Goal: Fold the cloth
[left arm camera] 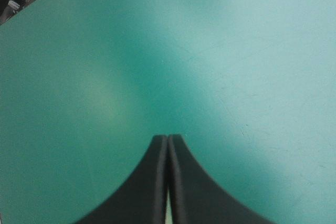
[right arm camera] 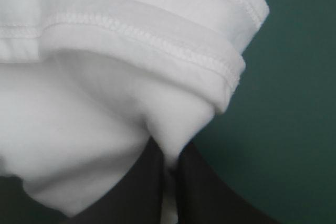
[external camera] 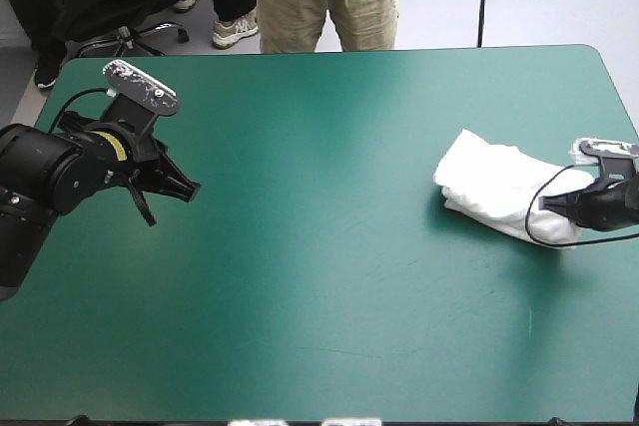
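Note:
The white T-shirt (external camera: pixel 494 185) lies as a folded bundle near the table's right edge. My right gripper (external camera: pixel 547 204) is at the bundle's near right end, shut on the T-shirt. In the right wrist view the T-shirt (right arm camera: pixel 121 77) fills the space ahead, its stitched hems stacked in layers, and a fold of it is pinched between my black fingers (right arm camera: pixel 144 182). My left gripper (external camera: pixel 190 188) hovers far off over the table's left side, shut with nothing in it. In the left wrist view the left gripper (left arm camera: pixel 168 140) forms one pointed arch over bare teal-green cover.
The teal-green table (external camera: pixel 329 276) stretches between the two arms. A person stands just beyond the far edge, not over the table top.

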Motion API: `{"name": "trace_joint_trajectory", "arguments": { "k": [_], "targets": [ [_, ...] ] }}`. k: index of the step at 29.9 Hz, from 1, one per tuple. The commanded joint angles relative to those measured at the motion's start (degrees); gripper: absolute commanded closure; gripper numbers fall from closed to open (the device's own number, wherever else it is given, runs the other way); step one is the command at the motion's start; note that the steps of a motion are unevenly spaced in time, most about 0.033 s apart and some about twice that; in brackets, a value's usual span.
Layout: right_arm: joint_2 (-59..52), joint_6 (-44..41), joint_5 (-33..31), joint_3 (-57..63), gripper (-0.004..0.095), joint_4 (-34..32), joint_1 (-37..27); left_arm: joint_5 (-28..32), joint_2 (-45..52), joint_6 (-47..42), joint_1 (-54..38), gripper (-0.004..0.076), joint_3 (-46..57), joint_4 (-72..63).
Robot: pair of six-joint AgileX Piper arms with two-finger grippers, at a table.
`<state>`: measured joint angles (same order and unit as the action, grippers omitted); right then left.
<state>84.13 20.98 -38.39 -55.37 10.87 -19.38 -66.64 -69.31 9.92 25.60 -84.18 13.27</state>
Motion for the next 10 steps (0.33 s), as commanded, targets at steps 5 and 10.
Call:
{"name": "trace_joint_trajectory", "arguments": {
  "k": [5, 10],
  "targets": [
    [-2.28, -1.36, -0.24, -1.36, 0.0889, -6.22, -0.61, 2.2, 1.18, -2.0, 0.14, 0.0741, -1.32, 0.86],
    [-2.28, -1.36, -4.08, -1.36, 0.0447, -4.85, -0.48, 2.3, 1.18, -2.56, 0.14, 0.0741, -1.32, 1.22]
  ]
}}
